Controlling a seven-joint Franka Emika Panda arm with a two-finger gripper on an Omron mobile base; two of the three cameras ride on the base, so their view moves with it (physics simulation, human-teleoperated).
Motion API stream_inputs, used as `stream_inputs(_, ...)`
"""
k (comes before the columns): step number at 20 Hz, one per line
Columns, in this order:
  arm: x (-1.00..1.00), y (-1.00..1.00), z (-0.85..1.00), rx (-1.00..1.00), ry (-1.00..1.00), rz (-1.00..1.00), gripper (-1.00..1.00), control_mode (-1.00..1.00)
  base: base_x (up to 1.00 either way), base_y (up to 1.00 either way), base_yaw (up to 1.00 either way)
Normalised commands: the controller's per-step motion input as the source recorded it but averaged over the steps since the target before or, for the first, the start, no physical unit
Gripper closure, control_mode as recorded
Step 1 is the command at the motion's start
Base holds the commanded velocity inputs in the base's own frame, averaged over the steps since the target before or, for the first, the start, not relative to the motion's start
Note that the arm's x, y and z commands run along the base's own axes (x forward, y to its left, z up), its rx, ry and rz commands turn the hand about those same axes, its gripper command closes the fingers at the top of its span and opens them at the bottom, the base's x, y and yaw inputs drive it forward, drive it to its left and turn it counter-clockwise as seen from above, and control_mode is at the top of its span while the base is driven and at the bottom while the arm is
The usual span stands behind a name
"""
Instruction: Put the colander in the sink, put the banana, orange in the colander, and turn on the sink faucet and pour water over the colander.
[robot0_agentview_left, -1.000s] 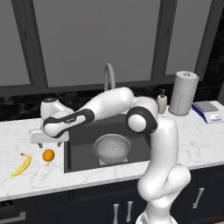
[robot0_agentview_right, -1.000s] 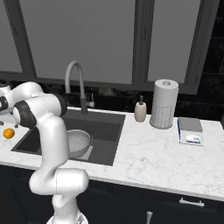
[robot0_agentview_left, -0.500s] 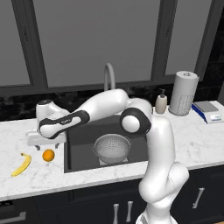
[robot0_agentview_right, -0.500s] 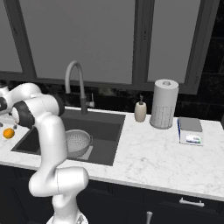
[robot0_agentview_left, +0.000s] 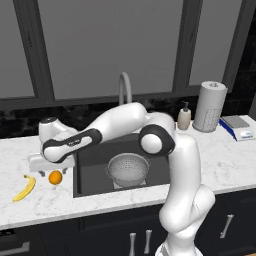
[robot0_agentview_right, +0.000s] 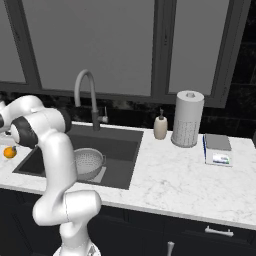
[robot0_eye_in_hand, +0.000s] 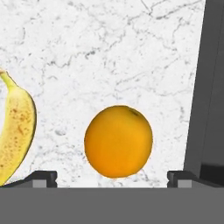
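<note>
Left of the sink (robot0_agentview_left: 100, 155), which already holds the colander (robot0_agentview_left: 128, 169), the gripper (robot0_eye_in_hand: 112, 177) hangs wide open above the orange (robot0_eye_in_hand: 118, 141), banana (robot0_eye_in_hand: 16, 127) beside it. Next: descend, close on the orange.

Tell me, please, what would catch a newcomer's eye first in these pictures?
Probably the bright orange on the white marble counter, sitting between the open gripper's fingertips in the hand view, with the yellow banana lying apart on its far side from the sink. Next, the white arm stretching across the dark sink, where the silver colander already sits below the faucet.
</note>
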Motion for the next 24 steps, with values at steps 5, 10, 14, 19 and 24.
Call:
stream_inputs(5, -0.04, -0.16, -0.13, -0.01, 0.00, 0.00, -1.00, -1.00, 0.00, 0.00, 0.00)
stream_inputs(10, 0.08, -0.13, -0.13, -0.04, 0.00, 0.00, -1.00, -1.00, 0.00, 0.00, 0.00)
stream_inputs(14, 0.13, 0.00, -0.13, 0.00, 0.00, 0.00, -1.00, -1.00, 0.00, 0.00, 0.00)
stream_inputs(19, 0.18, 0.06, -0.09, 0.00, 0.00, 0.00, -1.00, -1.00, 0.00, 0.00, 0.00)
stream_inputs(24, 0.15, 0.10, -0.08, 0.00, 0.00, 0.00, -1.00, -1.00, 0.00, 0.00, 0.00)
